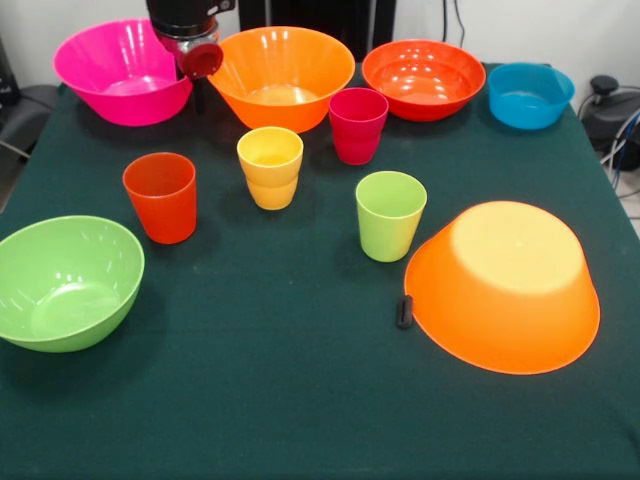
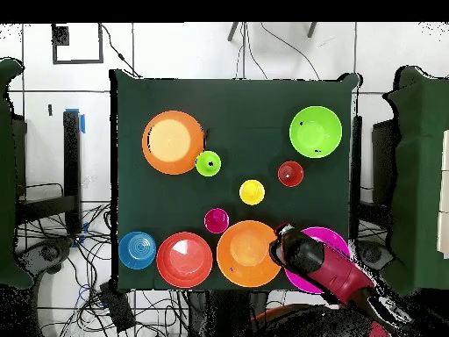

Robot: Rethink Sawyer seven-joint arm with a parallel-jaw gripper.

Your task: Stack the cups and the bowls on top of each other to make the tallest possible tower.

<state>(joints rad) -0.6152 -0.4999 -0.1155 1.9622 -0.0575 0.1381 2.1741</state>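
Red-capped gripper [image 1: 200, 58] hangs at the table's far edge, at 11 o'clock in the front view, in the gap between the large glossy pink plastic bowl [image 1: 122, 70] and the large upright orange plastic bowl [image 1: 281, 75]. Can't tell its opening: only the black housing and a red disc show, the rest is cut off by the top edge, and from overhead the arm [image 2: 329, 268] covers it.

Working outward:
- medium red-orange glossy bowl [image 1: 423, 78] and small blue plastic bowl [image 1: 530, 94] continue the back row toward 2 o'clock
- crimson tapered cup [image 1: 357, 125], yellow tapered cup [image 1: 270, 166], orange-red tumbler [image 1: 161, 196] and lime green tumbler [image 1: 389, 214] stand upright mid-table, well apart
- medium lime green bowl [image 1: 66, 282] sits upright at 8 o'clock
- second large orange bowl [image 1: 503, 287] lies inverted at 4 o'clock, a small black object [image 1: 404, 311] touching its rim (can't identify it)

Nothing is stacked yet.

Handling, as a judgement: all thin, light, stiff plastic, glossy and likely slippery. Not fragile, but easy to tip or skid. Pinch cups across the rim wall; take bowls by one rim edge. Flared sides offer no parallel faces (expect slip). The inverted bowl's flat base looks a good foundation.

Hidden: part of the pink bowl, behind the gripper.
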